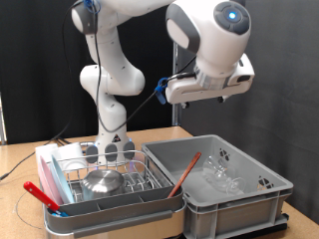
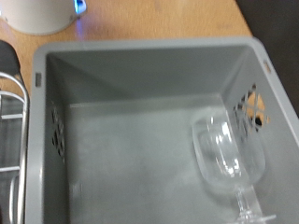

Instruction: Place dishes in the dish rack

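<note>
Gripper: your gripper [image 1: 207,97] hangs high over the grey bin [image 1: 261,198], well clear of everything. The fingers are spread wide open, though the wrist view doesn't show them at all. Nothing is visibly held.

Wine glass: a clear wine glass [image 2: 227,158] lies on its side on the bin floor, close to the wall with the cut-out handle. From the exterior view you only get a faint glint of glassware [image 1: 221,175] in there, so trust the wrist view for lining up.

Rack: the dish rack [image 1: 112,180] sits just beside the bin on the exterior view's left, with a steel bowl [image 1: 102,181] already in it, rim down by the look of it. Red utensil [image 1: 42,195] leans up and out at its front-left corner.

Stick: an orange-brown stick [image 1: 184,173] leans across the bin's rim between bin and rack. Watch it on any descent.

Grab tip: I'd guess the bowl of the glass is slippery and fragile, so the stem looks like the safer pinch. Come down slowly, since it's round and could roll toward the wall.
</note>
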Controlling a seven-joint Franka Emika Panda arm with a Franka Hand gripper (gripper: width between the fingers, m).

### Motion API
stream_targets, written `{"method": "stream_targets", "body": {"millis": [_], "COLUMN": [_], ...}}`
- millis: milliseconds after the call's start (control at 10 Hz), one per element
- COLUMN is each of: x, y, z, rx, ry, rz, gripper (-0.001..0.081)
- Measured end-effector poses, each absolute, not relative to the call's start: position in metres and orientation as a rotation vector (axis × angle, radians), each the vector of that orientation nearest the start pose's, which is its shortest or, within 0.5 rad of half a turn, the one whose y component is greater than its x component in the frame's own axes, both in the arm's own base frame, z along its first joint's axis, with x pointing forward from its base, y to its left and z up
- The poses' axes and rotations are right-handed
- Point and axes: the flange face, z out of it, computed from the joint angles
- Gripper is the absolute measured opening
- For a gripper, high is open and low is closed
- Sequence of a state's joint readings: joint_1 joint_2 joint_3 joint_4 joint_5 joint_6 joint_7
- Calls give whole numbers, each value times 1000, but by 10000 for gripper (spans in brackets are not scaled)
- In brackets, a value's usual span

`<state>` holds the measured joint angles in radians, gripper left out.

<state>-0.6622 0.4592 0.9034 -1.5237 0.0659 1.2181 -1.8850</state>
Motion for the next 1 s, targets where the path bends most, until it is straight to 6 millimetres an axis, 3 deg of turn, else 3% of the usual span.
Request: {"method": "stream_targets", "body": {"millis": [200, 400, 500, 600, 1000], "x": [546, 525, 522, 526, 524], "y": [86, 85, 78, 80, 99], "z": [445, 417, 405, 405, 407], "rx": [-1170, -1197, -1191, -1197, -1165], "ry": [-2175, -2069, -1987, -2023, -2288], "rz": [233, 352, 371, 351, 343], "gripper": [805, 805, 805, 805, 805]}}
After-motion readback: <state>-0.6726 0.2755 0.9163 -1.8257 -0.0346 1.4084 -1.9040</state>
